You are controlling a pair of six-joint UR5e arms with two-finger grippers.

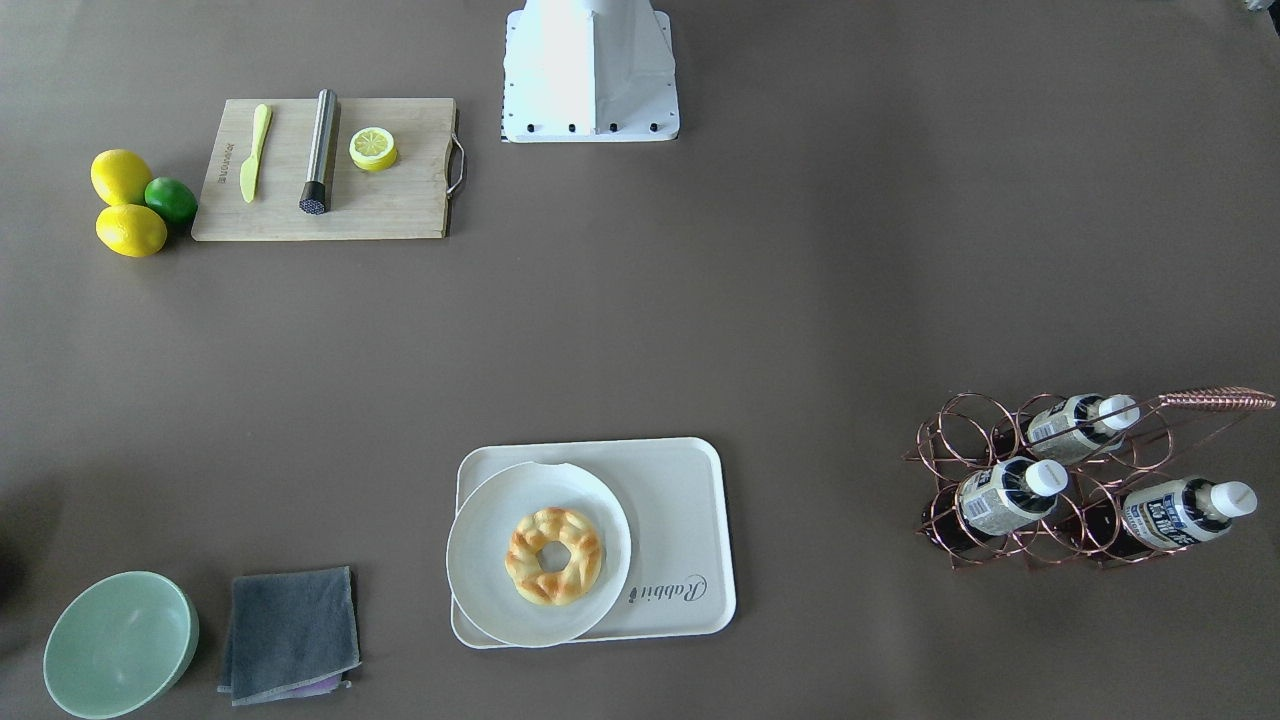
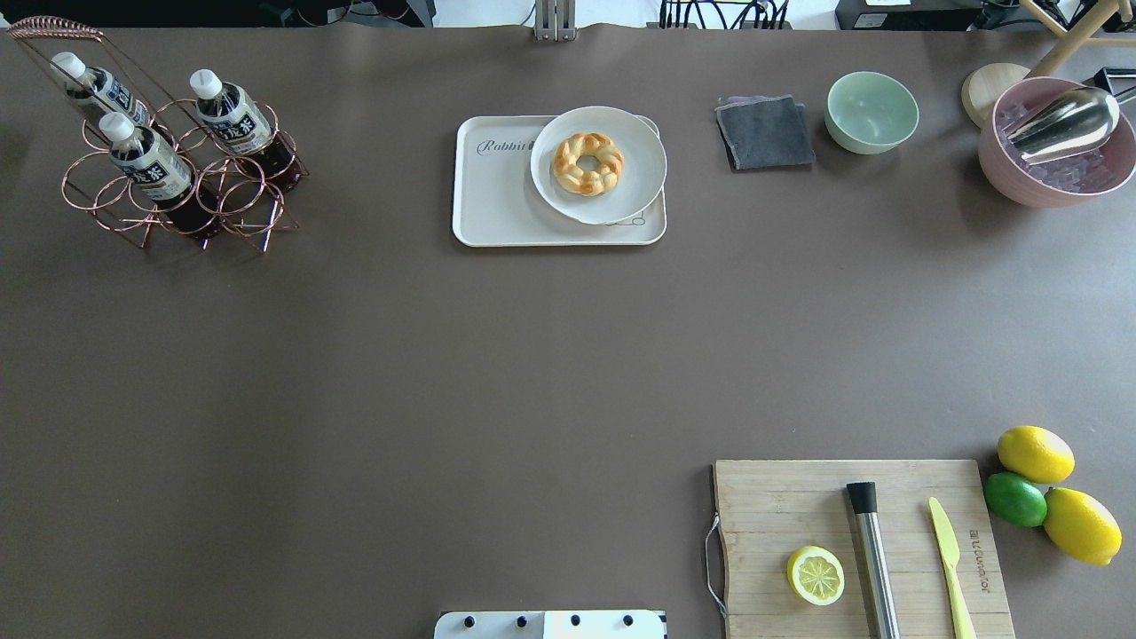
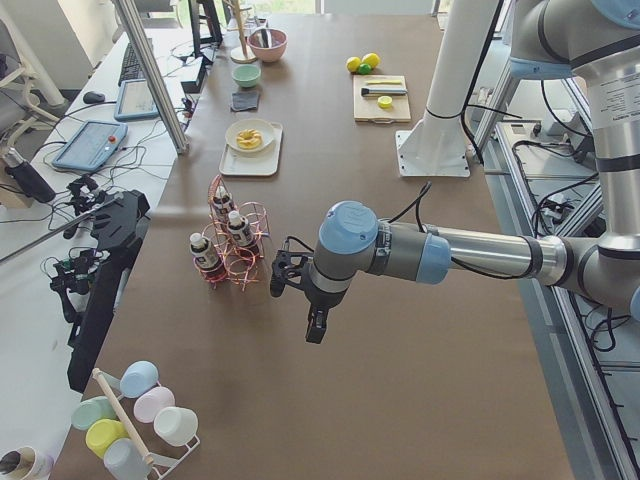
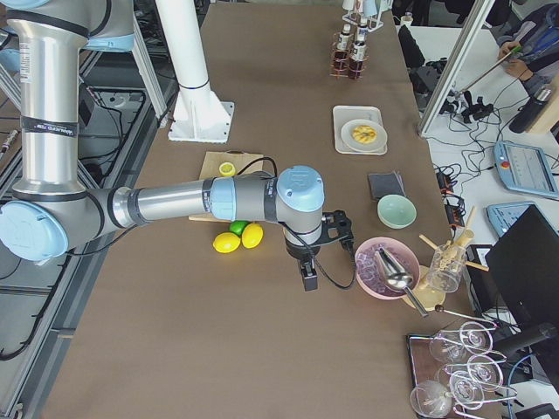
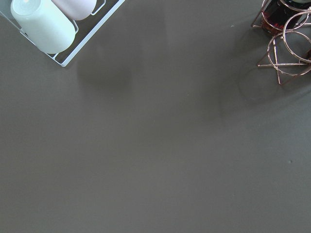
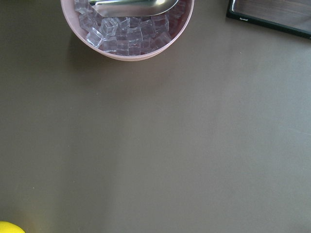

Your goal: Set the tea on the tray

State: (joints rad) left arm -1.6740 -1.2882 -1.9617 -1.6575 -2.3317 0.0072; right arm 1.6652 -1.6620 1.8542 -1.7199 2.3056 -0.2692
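Observation:
Three tea bottles (image 2: 142,158) with white caps stand upright in a copper wire rack (image 2: 98,191) at the table's far left; they also show in the front-facing view (image 1: 1003,497). The cream tray (image 2: 497,200) sits at the far middle, with a white plate (image 2: 643,160) holding a ring-shaped bread (image 2: 587,162) on its right part. My left gripper (image 3: 315,325) hangs above the table beside the rack, apart from the bottles. My right gripper (image 4: 309,278) hangs near the pink bowl. Both show only in the side views, and they are open.
A cutting board (image 2: 799,506) with lemon half, steel muddler and yellow knife lies near right, next to lemons (image 2: 1035,453) and a lime. A grey cloth (image 2: 765,133), a green bowl (image 2: 872,111) and a pink ice bowl (image 2: 1052,177) with scoop stand far right. Cups (image 5: 43,24) lie beyond the rack.

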